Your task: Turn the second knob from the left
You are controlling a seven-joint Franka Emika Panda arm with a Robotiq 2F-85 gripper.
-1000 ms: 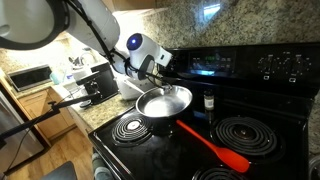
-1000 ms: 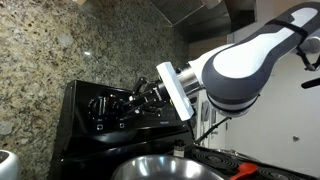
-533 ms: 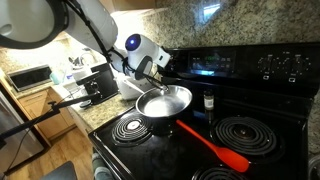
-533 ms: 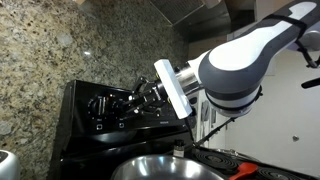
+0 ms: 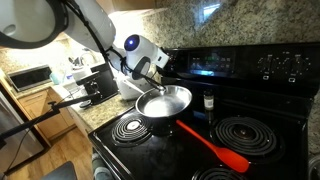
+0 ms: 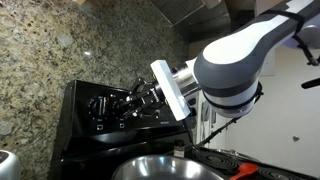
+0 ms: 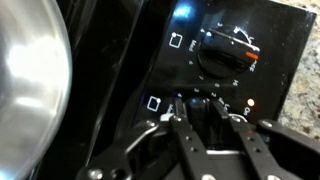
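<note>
The black stove's back panel (image 5: 215,65) has two knobs at its left end. In the wrist view the outer left knob (image 7: 225,58) with an orange mark is free. My gripper (image 7: 205,112) has its two fingers (image 7: 176,125) open on either side of the second knob from the left (image 7: 205,100), which is dark and mostly hidden between them. In an exterior view the gripper (image 6: 130,103) presses on that knob, beside the free knob (image 6: 100,105). It also shows at the panel's left end in an exterior view (image 5: 157,63).
A steel pan (image 5: 165,100) sits on the back left burner just below my wrist, and shows at the wrist view's left edge (image 7: 25,80). A red spatula (image 5: 212,145) lies across the cooktop. More knobs (image 5: 275,65) are at the panel's right end. Granite backsplash (image 6: 60,50) stands behind.
The wrist flange and forearm have turned and shifted slightly to the left in an exterior view. The fingers stay at the same knob.
</note>
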